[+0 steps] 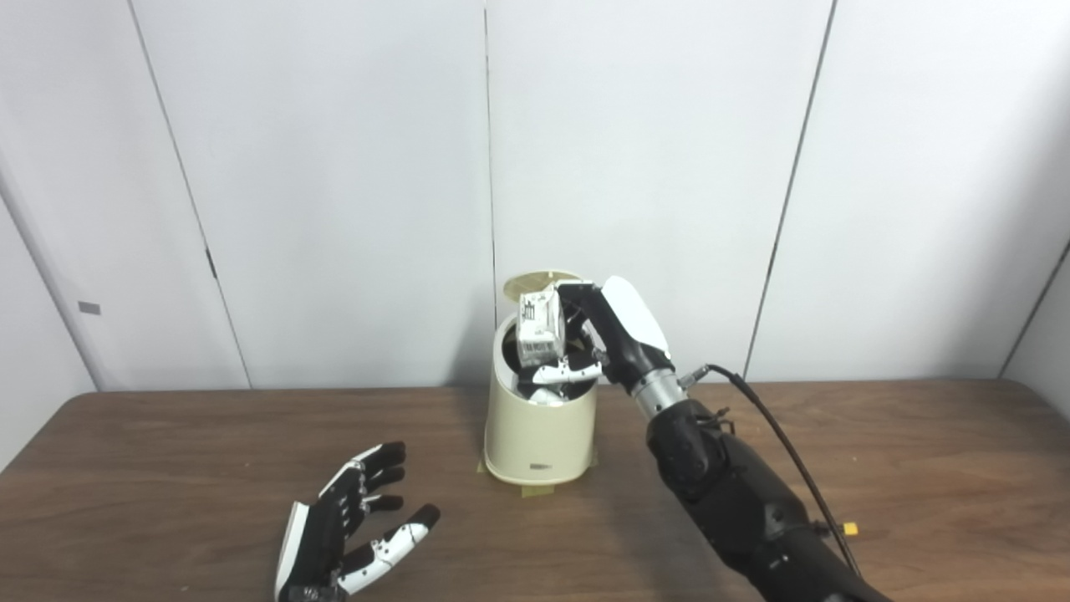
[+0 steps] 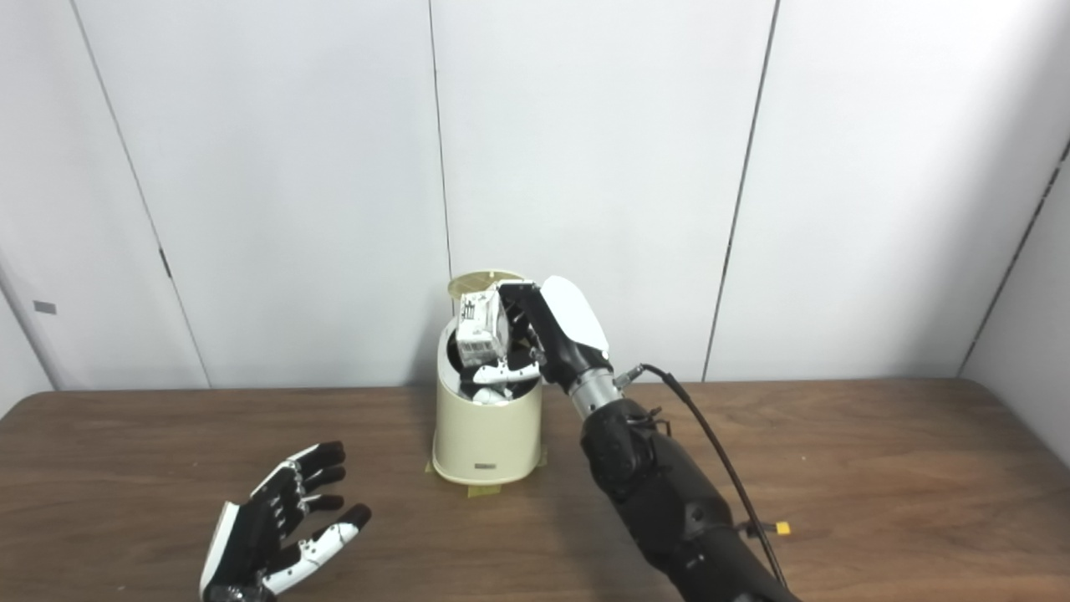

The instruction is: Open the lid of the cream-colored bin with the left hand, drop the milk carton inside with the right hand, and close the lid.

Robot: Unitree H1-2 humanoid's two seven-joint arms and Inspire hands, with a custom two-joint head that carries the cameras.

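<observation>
Standing on a dark brown wooden table (image 1: 919, 451) is a cream-colored bin (image 1: 539, 435). Behind the table is a plain white wall (image 1: 334, 167) made of tall panels with thin dark lines between them. Bits of yellow-green tape (image 1: 535, 490) peek out under the bin's bottom edge.

The bin's lid (image 1: 542, 283) is up, tipped back toward the wall, and the round mouth is open and dark inside. The right hand (image 1: 589, 339) reaches over the mouth, and its fingers are wrapped around the milk carton (image 1: 537, 326). The white carton hangs just above the opening, with its lower end dipping past the rim. Something pale lies down inside the bin, but it is too hard to make out.

The left hand (image 1: 351, 522) is low over the table, well apart from the bin, with its fingers spread out and nothing in them.

A black cable (image 1: 777, 435) runs along the right arm, with a small yellow plug (image 1: 850, 529) near the elbow.

Both views show nearly the same thing. The left eye view shows a bit more of the carton's front, and the right eye view (image 2: 481, 330) shows more of its side.

The carton has dark print and the bin has a tiny label (image 1: 541, 466) near the bottom, but both are too small to read.
</observation>
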